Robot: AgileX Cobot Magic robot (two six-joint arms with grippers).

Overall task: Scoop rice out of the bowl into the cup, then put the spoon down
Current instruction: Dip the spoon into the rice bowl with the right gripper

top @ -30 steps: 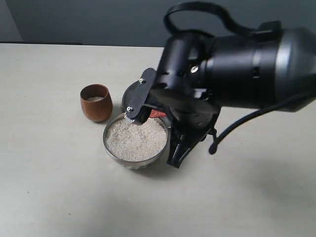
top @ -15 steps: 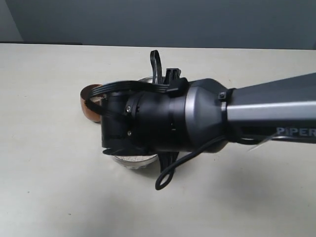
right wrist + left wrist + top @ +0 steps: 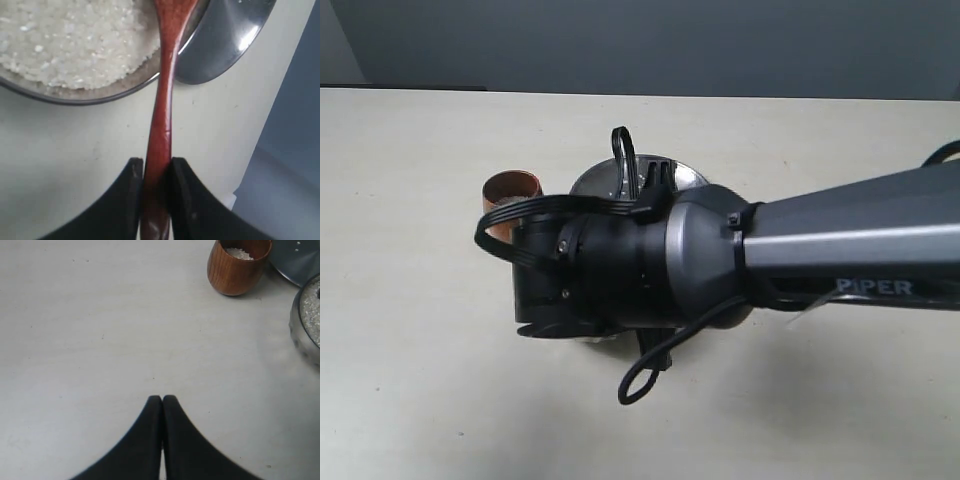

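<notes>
Currently: pale bench (image 3: 420,350), grey-blue wall (image 3: 620,40) behind. Right arm (image 3: 720,260) hides bowl (image 3: 302,340) from outside; cup (image 3: 510,195) and steel plate (image 3: 595,180) peek past. Right tool (image 3: 156,162) grasps spoon (image 3: 162,100) handle; left tool (image 3: 162,399) clenched, empty.

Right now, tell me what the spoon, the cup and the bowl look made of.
The spoon: looks like wood, dark red-brown, glossy; faint grain along the handle.
The cup: apparently wood, reddish-brown, satin; vertical grain streaks.
The bowl: probably steel, silver, dully reflective wall.

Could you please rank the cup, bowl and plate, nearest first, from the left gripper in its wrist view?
1. Wooden cup, standing clear, and metal bowl, cut off at the frame's edge: too close to call.
2. Steel plate, behind both: farthest.
</notes>
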